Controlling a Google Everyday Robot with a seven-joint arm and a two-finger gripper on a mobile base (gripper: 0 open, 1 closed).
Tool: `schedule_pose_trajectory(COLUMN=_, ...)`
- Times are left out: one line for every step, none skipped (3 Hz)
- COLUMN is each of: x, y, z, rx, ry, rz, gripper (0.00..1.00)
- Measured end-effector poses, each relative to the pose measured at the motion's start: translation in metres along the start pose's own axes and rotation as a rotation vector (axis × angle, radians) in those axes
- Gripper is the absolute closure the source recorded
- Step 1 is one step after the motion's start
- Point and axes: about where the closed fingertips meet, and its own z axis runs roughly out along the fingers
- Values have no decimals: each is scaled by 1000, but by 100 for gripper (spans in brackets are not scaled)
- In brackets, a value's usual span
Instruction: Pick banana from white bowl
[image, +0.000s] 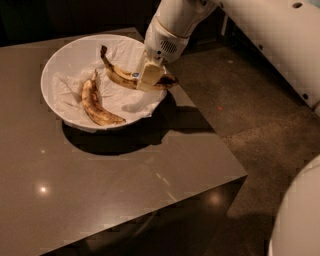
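The white bowl (60, 62), lined with crumpled white paper, stands on the far left part of the table. The banana (122, 76), yellow with brown streaks, a dark stem and a small blue sticker, is held in the air over the bowl's right side, stem pointing up and left. My gripper (150, 77) comes down from the upper right and is shut on the banana near its dark right end. A second, browner banana (95, 102) lies in the bowl on the paper, left of the gripper.
The brown table (125, 170) ends close to the bowl's right side and at the front right corner. Dark floor (245, 105) lies to the right. My white arm (270, 35) crosses the upper right; my base (300, 220) fills the lower right corner.
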Motion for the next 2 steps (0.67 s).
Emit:
schedule_pose_trajectory(x=2, y=21, z=-25, rx=7, ry=-64, rz=-84, gripper=100)
schedule_pose_trajectory(x=7, y=45, z=-45, rx=7, ry=-107, rz=-165, gripper=100)
